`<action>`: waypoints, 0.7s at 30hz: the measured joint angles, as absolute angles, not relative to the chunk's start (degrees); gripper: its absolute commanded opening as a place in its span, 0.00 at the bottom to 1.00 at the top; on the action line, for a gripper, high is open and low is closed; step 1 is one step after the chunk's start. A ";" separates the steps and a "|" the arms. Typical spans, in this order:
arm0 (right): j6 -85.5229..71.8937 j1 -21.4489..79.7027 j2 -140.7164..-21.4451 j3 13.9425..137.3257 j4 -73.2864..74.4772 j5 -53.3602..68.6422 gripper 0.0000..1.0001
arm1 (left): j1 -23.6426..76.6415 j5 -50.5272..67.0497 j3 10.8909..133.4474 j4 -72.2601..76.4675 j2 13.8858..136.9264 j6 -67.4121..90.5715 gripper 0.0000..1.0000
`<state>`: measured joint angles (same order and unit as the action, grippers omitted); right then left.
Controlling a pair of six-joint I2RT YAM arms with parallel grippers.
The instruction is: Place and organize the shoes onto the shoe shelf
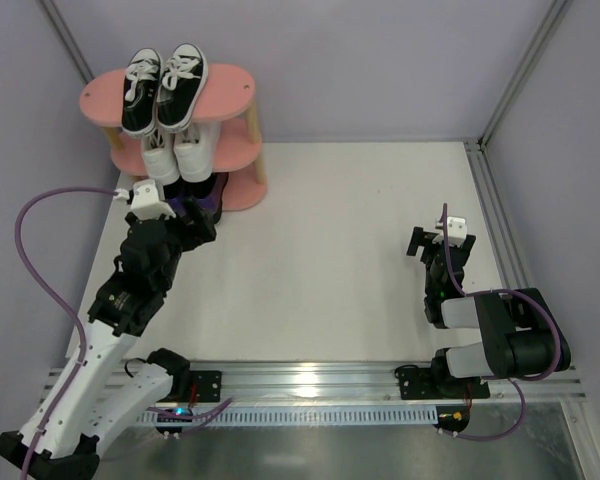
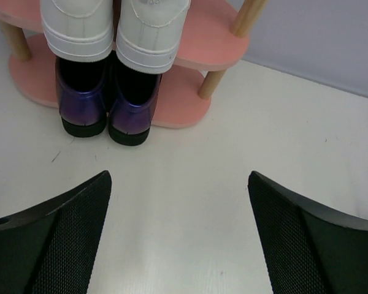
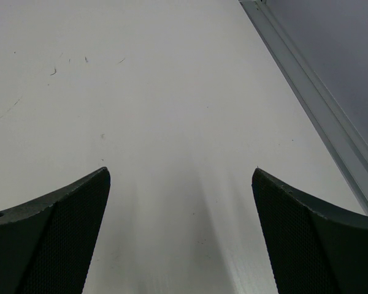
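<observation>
1. The left gripper [image 2: 178, 177] hangs low over the desk [image 2: 245, 147], its jaws spread wide with only bare surface between them.
2. Judging by the scene, the step in hand is a clean retreat. Done well, that means drawing straight back and up with the jaws held apart, so that neither finger clips a heel and drags a shoe off its board.
3. Just ahead of the gripper, near but not touching, the purple shoes [image 2: 132, 110] stand side by side on the bottom board of the shelf [image 2: 181, 98]. Their heels face the gripper and jut slightly past the board's front edge. The pair sits left of the gripper's centre line.
4. Directly above them, the white sneakers [image 2: 150, 33] fill the middle board, their heels overhanging in the same way. In the overhead view, the black sneakers [image 1: 163, 85] occupy the top board.
5. With all three pairs shelved, the task appears all but finished. A light, square push on the purple heels might seat them deeper.
6. The right gripper [image 3: 181, 177] sits at the desk's right side, well apart from the shelf, with its jaws apart and empty.
</observation>
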<state>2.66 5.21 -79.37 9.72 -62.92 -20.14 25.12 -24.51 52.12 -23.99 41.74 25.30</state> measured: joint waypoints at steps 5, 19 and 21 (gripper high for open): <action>2.66 5.21 -79.37 9.72 -62.94 -20.14 0.97 | 25.12 -25.89 57.49 -28.82 43.33 26.13 1.00; 2.66 5.21 -79.37 9.72 -62.92 -20.14 0.97 | 25.10 -27.99 73.06 -49.32 48.86 32.05 1.00; 2.66 5.21 -79.37 9.72 -62.92 -20.14 0.97 | 25.10 -27.55 73.38 -49.39 47.11 32.77 1.00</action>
<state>2.66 5.21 -79.37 9.72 -62.92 -20.14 25.10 -27.55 73.38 -49.39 47.11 32.77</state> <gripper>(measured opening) 0.973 0.994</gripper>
